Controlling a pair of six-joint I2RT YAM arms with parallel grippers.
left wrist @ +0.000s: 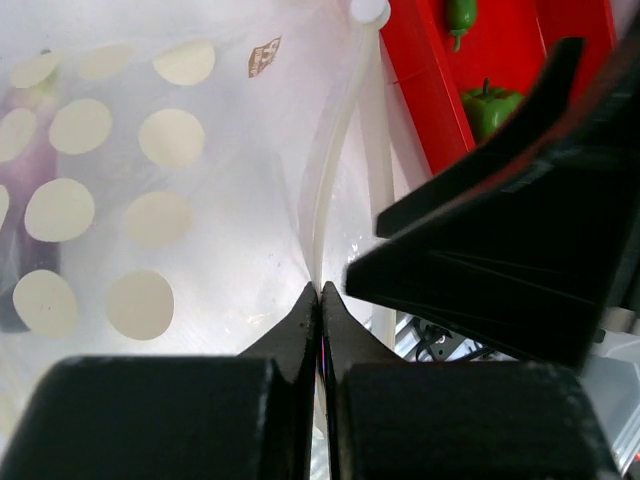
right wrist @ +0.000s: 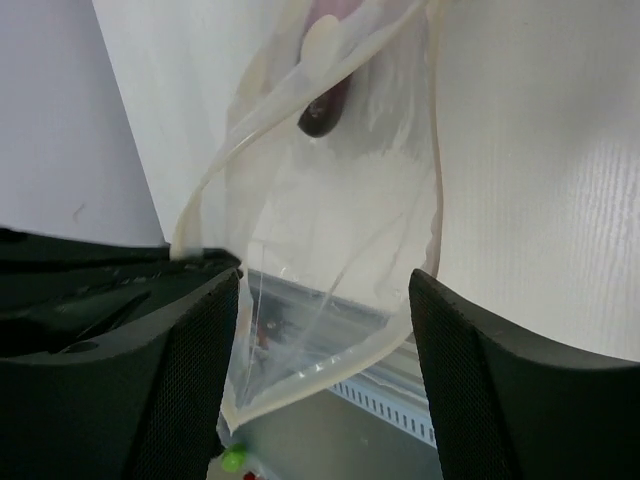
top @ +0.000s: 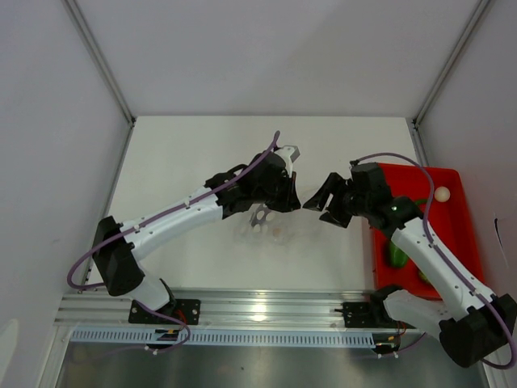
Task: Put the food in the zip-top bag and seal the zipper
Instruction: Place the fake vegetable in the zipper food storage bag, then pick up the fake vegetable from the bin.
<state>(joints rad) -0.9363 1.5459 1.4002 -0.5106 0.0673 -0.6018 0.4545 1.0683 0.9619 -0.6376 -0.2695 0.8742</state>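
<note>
Far counter [top: 242, 145] open; a narrow gap separates left gripper [top: 287, 202] from right gripper [top: 317, 202], beside the zip-top bag [top: 271, 230]; red tray [top: 456, 182] occupies the counter's right edge.

No words or numbers can be read anywhere. A small brown mark [left wrist: 264, 57] on the bag [left wrist: 230, 250], near eleven o'clock, is too blurry.

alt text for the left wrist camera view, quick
Left gripper pinching the edge of a clear, pale-dotted bag, with a purple piece showing through it at left. The black right gripper fills the right side; behind it a red tray holds two green pieces.
</note>
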